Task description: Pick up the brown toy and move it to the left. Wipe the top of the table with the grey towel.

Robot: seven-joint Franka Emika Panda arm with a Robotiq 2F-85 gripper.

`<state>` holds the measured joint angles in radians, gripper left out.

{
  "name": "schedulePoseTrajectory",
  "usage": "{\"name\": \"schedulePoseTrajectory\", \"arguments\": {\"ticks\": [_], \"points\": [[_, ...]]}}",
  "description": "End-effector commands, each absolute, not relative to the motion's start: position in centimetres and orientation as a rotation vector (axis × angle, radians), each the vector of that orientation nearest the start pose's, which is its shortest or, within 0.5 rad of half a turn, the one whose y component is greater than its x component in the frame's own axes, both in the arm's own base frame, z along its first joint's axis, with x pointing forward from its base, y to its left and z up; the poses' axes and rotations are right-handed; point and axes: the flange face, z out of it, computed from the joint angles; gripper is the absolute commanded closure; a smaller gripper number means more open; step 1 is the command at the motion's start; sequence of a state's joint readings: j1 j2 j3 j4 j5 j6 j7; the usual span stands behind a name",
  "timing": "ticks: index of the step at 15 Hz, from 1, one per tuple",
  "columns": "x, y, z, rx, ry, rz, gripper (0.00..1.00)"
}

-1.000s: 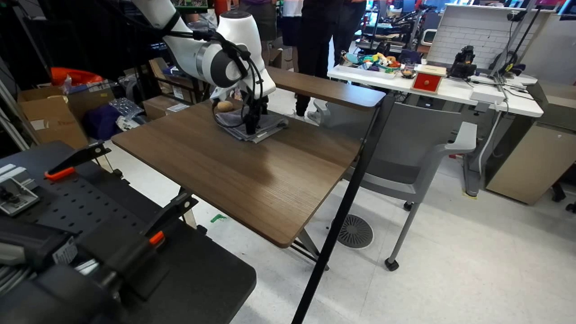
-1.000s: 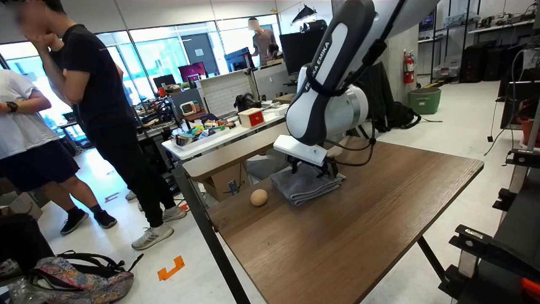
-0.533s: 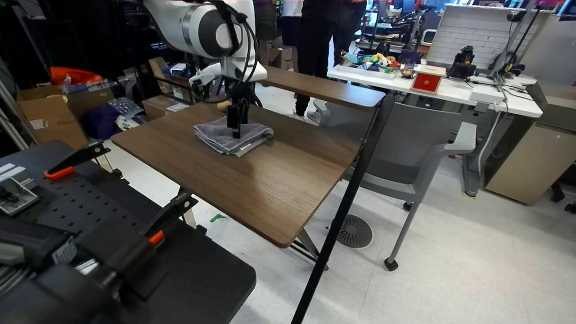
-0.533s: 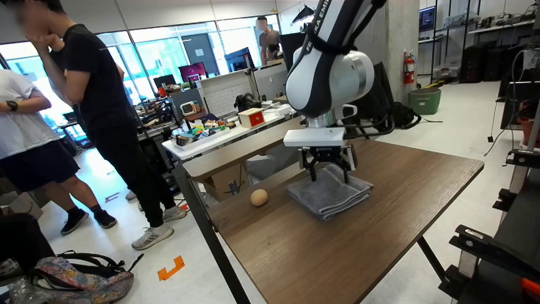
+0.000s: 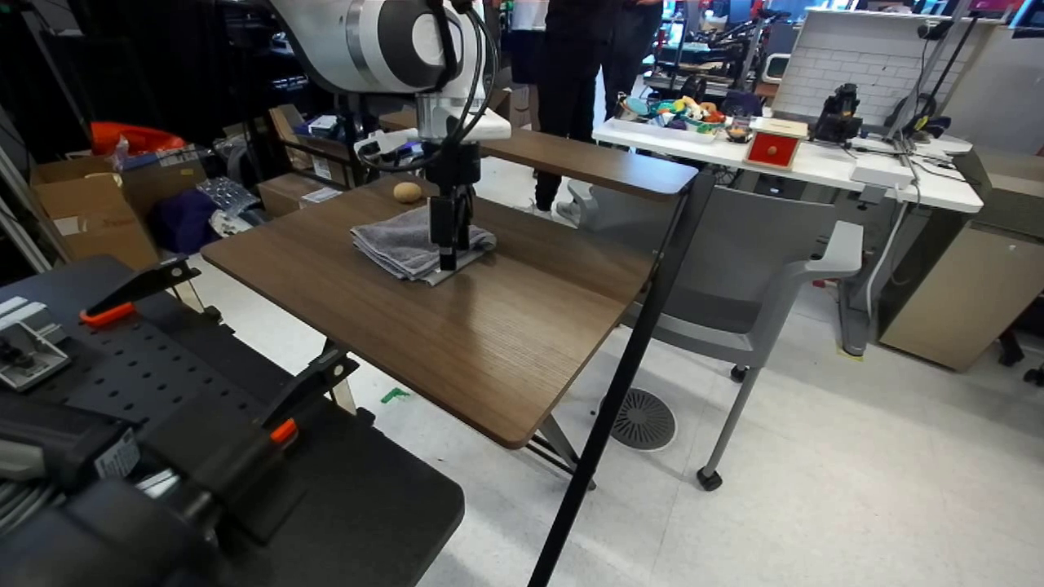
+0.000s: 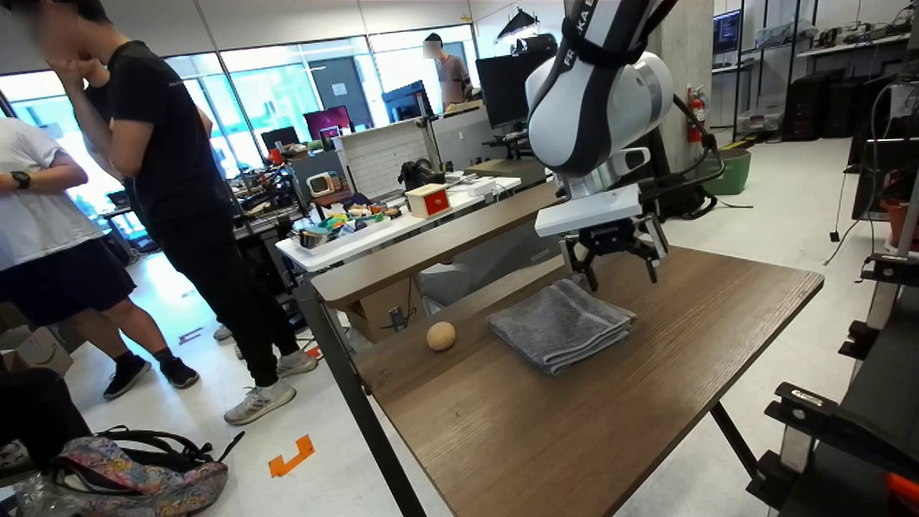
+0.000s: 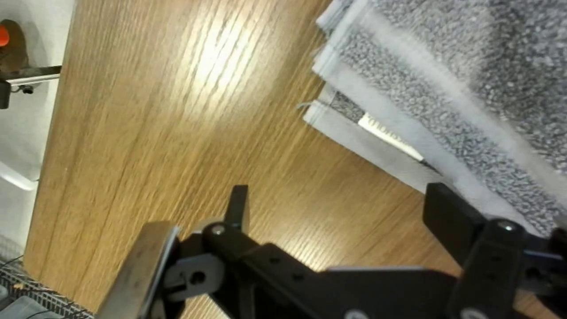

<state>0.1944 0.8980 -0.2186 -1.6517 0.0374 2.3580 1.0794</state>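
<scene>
The grey towel (image 5: pixel 391 244) lies folded on the brown wood-grain table (image 5: pixel 408 326), and it shows whole in an exterior view (image 6: pixel 563 327). My gripper (image 6: pixel 623 278) is open and empty, raised above the table beside the towel's far edge in that view. In the wrist view, the fingers (image 7: pixel 337 190) are wide apart over bare wood; one fingertip overlaps the towel's hemmed edge (image 7: pixel 372 153) in the picture, and I cannot tell whether it touches. The brown toy (image 6: pixel 441 336), a small round lump, rests on the table apart from the towel and also shows in an exterior view (image 5: pixel 408 192).
A raised wooden shelf (image 5: pixel 587 163) runs along one table side. A grey chair (image 5: pixel 734 269) stands beside the table. A black bench with clamps (image 5: pixel 302 391) is near another side. A white desk with clutter (image 6: pixel 344 240) and standing people (image 6: pixel 179 179) are beyond.
One second ago my gripper was down at the towel. The towel then slid away from the shelf and lies still since half a second ago. My gripper has since moved off it. The toy has not moved.
</scene>
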Motion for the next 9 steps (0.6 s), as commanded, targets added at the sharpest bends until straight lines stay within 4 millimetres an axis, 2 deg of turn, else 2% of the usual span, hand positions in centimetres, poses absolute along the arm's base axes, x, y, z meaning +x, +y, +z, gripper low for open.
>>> {"name": "schedulePoseTrajectory", "arguments": {"ticks": [1, 5, 7, 9], "points": [[65.2, -0.4, 8.2, -2.893, 1.706, 0.12, 0.0], [66.4, 1.9, 9.7, -2.746, 1.612, -0.078, 0.0], [67.0, 3.3, 9.4, -2.698, 1.561, -0.181, 0.0], [67.2, 4.6, 8.7, -2.681, 1.533, -0.206, 0.0]]}}
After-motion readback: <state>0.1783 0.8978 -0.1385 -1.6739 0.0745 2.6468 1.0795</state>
